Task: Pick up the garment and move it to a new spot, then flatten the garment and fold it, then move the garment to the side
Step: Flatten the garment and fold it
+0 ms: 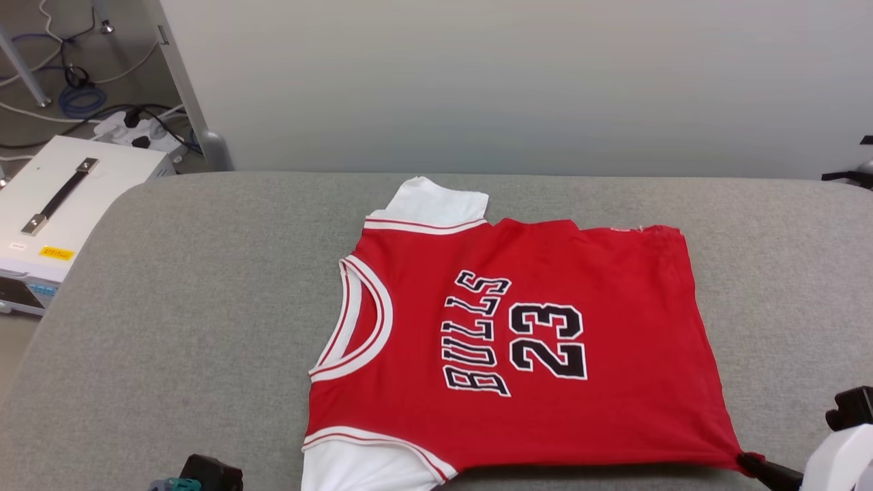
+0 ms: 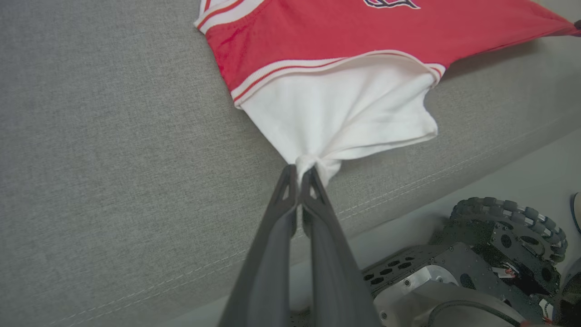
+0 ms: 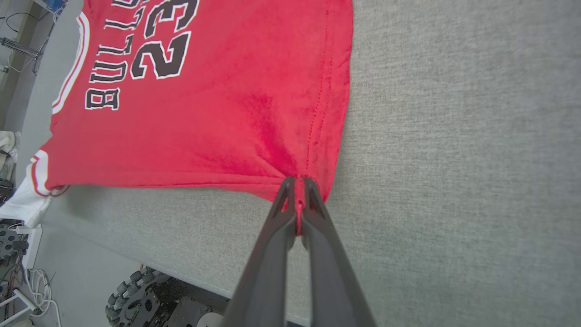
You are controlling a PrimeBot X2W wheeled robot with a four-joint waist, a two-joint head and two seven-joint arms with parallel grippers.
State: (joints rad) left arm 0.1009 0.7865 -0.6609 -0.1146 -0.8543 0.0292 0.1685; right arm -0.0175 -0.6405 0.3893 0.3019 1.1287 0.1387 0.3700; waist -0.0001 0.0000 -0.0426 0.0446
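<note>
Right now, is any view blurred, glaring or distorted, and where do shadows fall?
Head view: even soft light, no glare, jersey lettering sharp. Left wrist view: wide-angle bend in the seam of the grey cushion, soft shadow beside the white sleeve. Right wrist view: faint shadow under the jersey's near edge.

grey fabric table (image 1: 204, 307) before a plain pale wall (image 1: 511, 82); white case (image 1: 68, 198) and cables (image 1: 82, 99) at left.

A lab — cables (image 1: 78, 95) and a power strip (image 1: 140, 131) on the floor; a white equipment case (image 1: 75, 204) beside the worktop (image 1: 191, 307).
</note>
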